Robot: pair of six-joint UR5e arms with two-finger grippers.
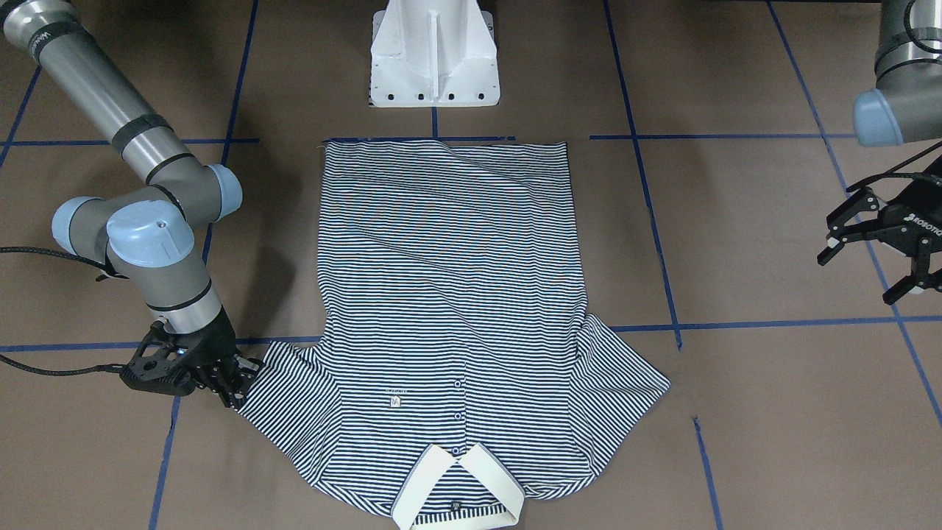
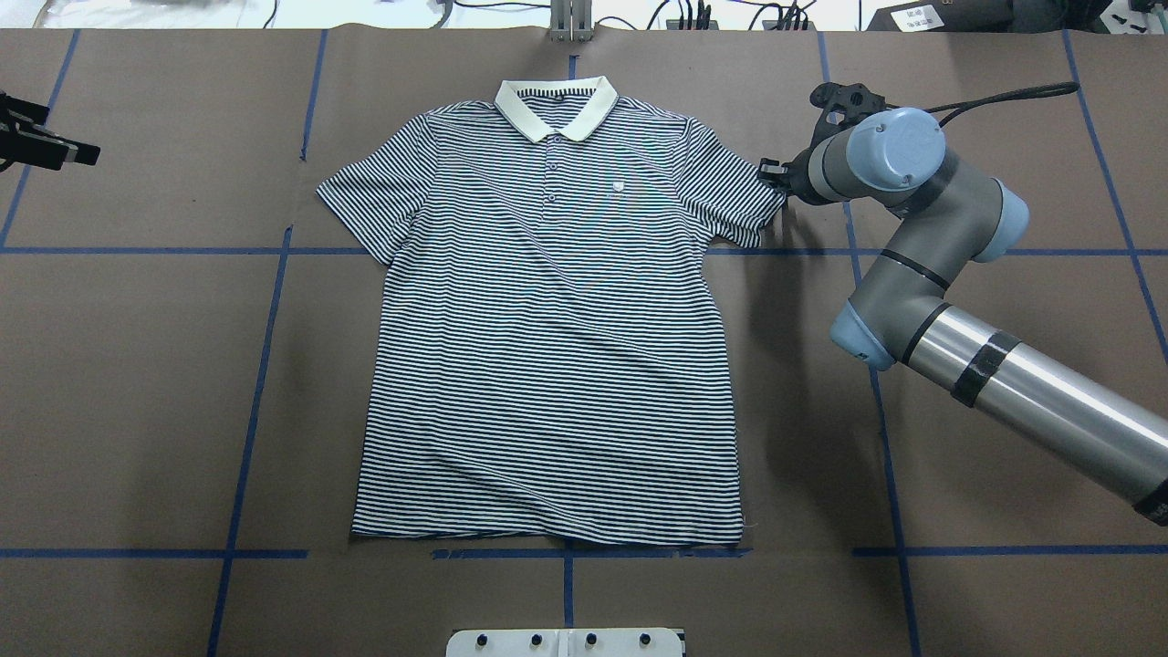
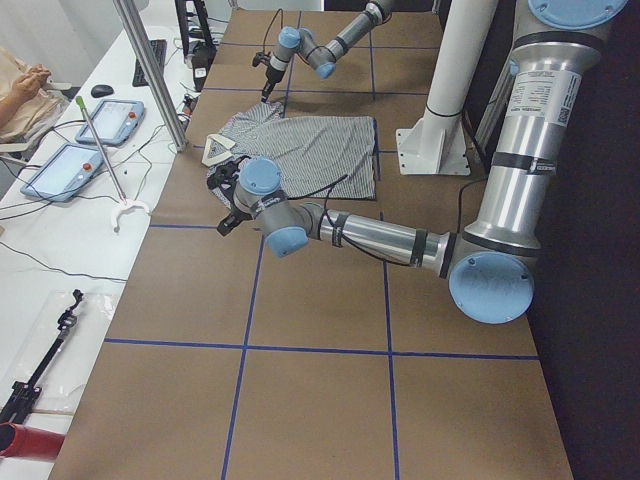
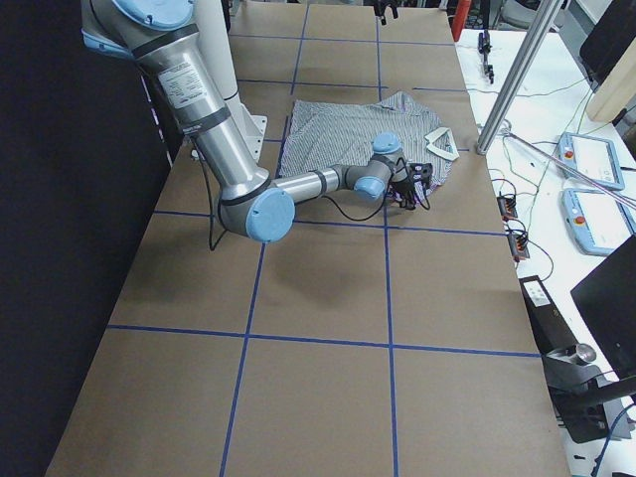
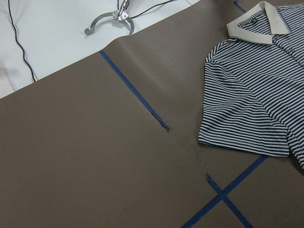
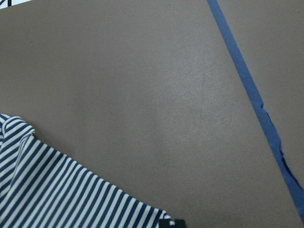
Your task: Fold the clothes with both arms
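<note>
White ROBOTIQ lettering, clipped at the frame's edge, marks the black left gripper [image 1: 859, 278], while print on the chest patch [image 1: 395, 401] of the polo shirt [image 1: 449, 294] is too small to read.

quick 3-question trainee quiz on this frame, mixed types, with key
1. True or false: the polo shirt lies with its collar nearest the white pedestal.
2. The right gripper is at: A the collar, B a sleeve edge, C the hem.
3. Fill in: the left gripper, clear of the shirt, is ___.
Key: 1 false; 2 B; 3 open.
</note>
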